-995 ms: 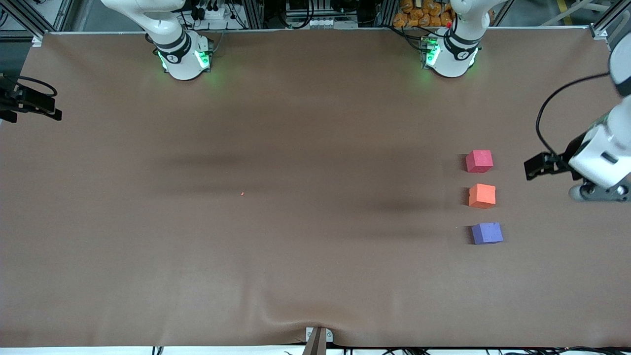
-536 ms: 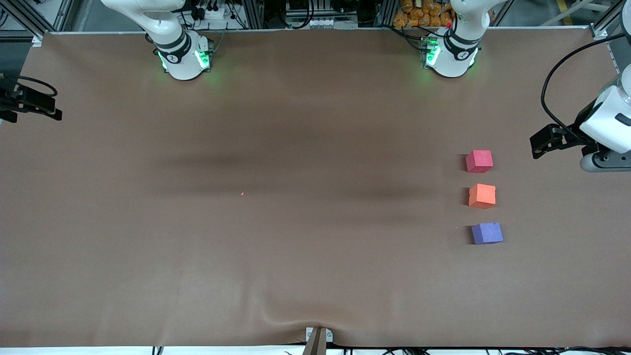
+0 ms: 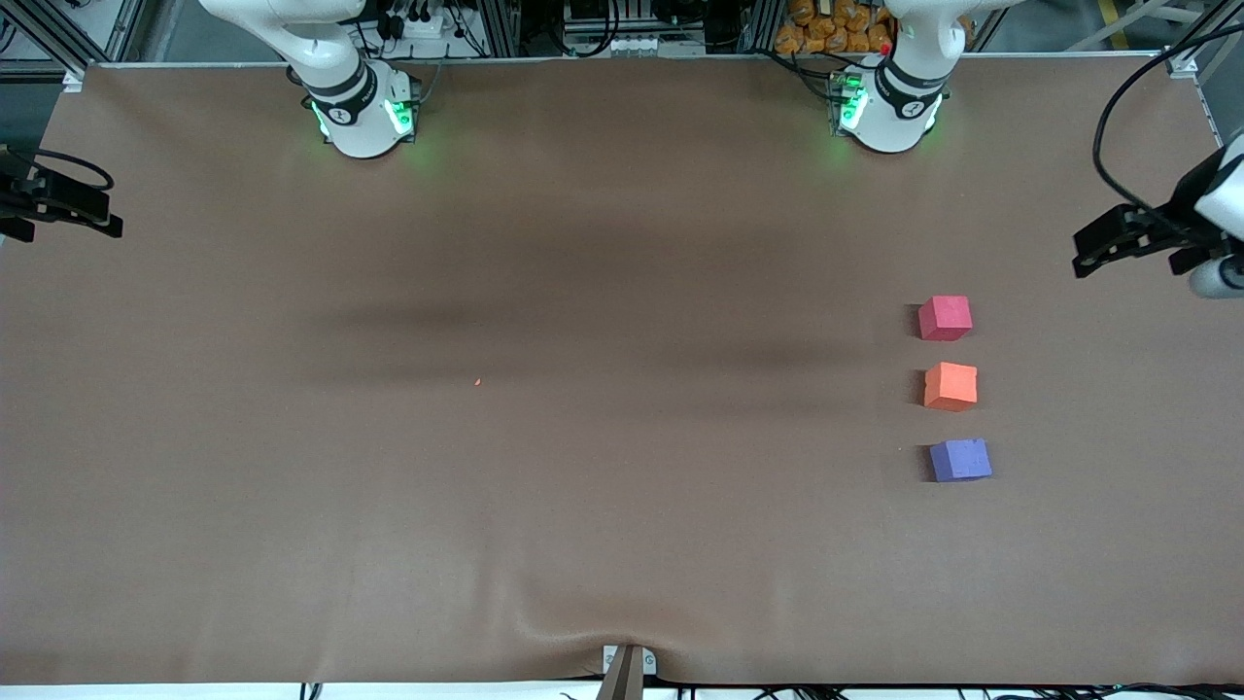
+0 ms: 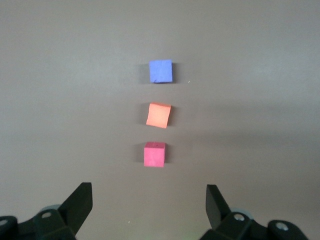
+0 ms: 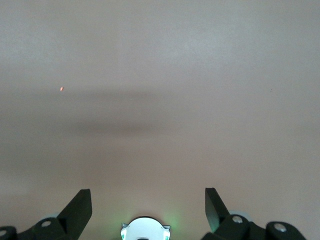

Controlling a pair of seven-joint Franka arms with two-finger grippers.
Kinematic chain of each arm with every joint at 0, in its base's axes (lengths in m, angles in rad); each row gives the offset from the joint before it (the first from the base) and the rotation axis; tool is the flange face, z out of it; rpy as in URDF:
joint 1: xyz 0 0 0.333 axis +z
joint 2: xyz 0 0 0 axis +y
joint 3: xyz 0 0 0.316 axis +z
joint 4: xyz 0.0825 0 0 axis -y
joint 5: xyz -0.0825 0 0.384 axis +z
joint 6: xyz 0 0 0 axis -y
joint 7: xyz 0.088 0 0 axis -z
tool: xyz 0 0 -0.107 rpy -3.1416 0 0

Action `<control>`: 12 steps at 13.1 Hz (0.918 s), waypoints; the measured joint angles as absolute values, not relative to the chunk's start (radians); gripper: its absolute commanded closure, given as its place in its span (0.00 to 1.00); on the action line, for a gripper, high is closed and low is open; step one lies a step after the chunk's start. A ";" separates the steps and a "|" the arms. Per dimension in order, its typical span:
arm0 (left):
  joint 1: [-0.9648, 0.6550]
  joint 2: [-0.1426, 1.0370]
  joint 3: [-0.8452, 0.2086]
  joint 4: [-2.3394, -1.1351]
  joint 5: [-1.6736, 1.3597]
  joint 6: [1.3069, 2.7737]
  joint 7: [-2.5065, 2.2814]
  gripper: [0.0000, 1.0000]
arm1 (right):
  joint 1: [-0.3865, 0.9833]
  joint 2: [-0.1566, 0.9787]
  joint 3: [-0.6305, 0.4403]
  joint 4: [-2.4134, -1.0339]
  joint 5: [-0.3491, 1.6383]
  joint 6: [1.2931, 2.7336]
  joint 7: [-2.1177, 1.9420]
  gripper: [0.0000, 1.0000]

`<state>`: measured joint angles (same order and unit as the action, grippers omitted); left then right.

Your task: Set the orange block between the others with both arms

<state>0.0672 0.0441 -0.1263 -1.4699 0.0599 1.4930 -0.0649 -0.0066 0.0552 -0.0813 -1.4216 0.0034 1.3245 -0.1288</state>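
Three small cubes lie in a row on the brown table toward the left arm's end. The orange block sits between the others: the pinkish-red cube is farther from the front camera and the purple-blue cube is nearer. Small gaps separate them. My left gripper hangs open and empty, off to the side of the row over the table's edge, its hand partly out of the front view. High over the table, my right gripper is open and empty.
The two arm bases stand along the table's edge farthest from the front camera. A tiny orange speck lies mid-table. My right gripper juts in at the right arm's end. A cable loops by the left hand.
The left arm's hand has drawn away from the cubes toward the table's edge and now shows less in the front view. The three cubes have not moved.
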 measured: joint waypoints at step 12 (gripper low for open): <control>-0.026 -0.146 -0.042 -1.663 0.043 1.494 -0.066 0.00 | -0.006 0.055 -0.080 -1.422 0.003 1.324 -0.129 0.00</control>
